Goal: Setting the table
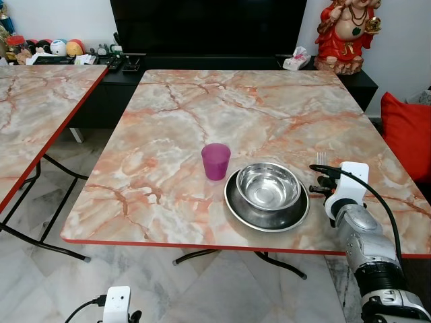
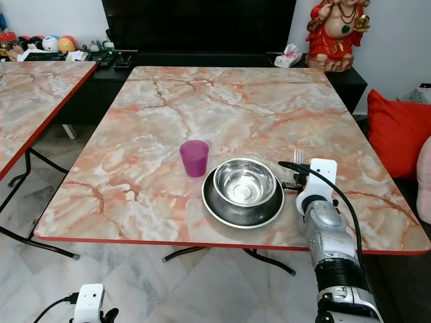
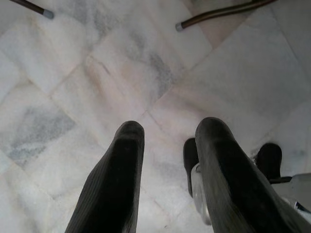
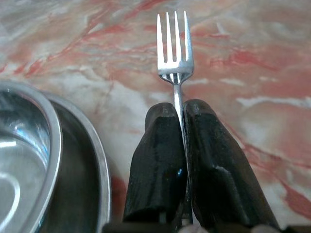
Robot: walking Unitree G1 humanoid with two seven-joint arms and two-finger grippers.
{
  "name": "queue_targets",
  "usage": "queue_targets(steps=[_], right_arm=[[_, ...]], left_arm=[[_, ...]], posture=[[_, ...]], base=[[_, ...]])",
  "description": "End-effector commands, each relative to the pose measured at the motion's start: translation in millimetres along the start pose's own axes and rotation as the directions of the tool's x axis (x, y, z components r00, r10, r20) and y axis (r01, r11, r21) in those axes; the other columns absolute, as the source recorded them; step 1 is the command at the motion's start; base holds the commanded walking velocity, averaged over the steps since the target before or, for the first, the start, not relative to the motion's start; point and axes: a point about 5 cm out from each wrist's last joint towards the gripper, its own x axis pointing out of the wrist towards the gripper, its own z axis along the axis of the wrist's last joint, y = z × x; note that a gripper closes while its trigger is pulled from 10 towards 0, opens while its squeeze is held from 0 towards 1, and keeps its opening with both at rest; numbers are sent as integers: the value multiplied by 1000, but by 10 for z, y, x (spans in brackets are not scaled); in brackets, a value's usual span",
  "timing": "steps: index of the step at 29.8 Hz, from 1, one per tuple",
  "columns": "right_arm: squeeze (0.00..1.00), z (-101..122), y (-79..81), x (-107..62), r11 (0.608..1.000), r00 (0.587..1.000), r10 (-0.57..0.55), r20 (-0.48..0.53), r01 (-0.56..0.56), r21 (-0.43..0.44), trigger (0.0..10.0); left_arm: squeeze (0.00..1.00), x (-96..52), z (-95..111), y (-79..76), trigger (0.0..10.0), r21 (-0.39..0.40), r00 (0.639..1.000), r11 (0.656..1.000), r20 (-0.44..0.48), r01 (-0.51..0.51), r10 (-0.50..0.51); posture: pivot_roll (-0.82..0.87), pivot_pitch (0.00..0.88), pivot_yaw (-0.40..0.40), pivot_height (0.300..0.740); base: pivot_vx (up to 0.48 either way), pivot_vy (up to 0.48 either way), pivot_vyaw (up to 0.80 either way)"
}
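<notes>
With the purple plastic cup [image 1: 215,161] and steel bowl [image 1: 268,186] on its round steel plate [image 1: 237,205] already set on the marble-patterned bench [image 1: 202,114], the right gripper [image 4: 178,116], fingers clamped on the silver fork [image 4: 174,48], has only to lay it beside the plate, while the left gripper [image 3: 167,133] hangs idle, fingers apart.

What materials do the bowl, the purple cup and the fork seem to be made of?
Bowl: probably stainless steel, polished; it shows bright reflections.
Purple cup: likely plastic; matte, slightly translucent, uniform colour.
Fork, held in the right pincer: shiny silver metal, probably steel; its tines glint.
</notes>
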Motion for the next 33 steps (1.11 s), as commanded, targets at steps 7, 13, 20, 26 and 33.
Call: queue_targets(steps=[7, 13, 20, 26, 33], right_arm=[[0, 40, -12, -13, 1000, 1000, -8, 27, 8, -13, 10000], [0, 31, -15, -22, 1000, 999, -17, 31, 17, -10, 10000], [0, 83, -31, -46, 999, 998, -34, 54, 35, -14, 10000], [0, 134, -81, -119, 998, 997, -45, 70, 49, -46, 10000], [0, 108, -140, -211, 994, 997, -58, 51, 62, -90, 10000]], left_arm=[[0, -9, -43, 20, 10000, 2, 1000, 1000, -20, -5, 5], [0, -9, -39, 16, 10000, -5, 1000, 1000, -15, -5, 5], [0, -13, -50, 29, 10000, -4, 1000, 1000, -18, -9, 9], [0, -18, -66, 34, 10000, -5, 1000, 1000, -22, -7, 7], [0, -16, -67, 27, 10000, -1, 1000, 1000, -26, -3, 3]], posture=[[14, 12, 12, 736], [19, 13, 11, 736], [16, 16, 13, 736], [18, 18, 11, 736], [9, 16, 9, 736]], base=[[214, 0, 0], [0, 0, 0], [0, 0, 0], [0, 0, 0], [0, 0, 0]])
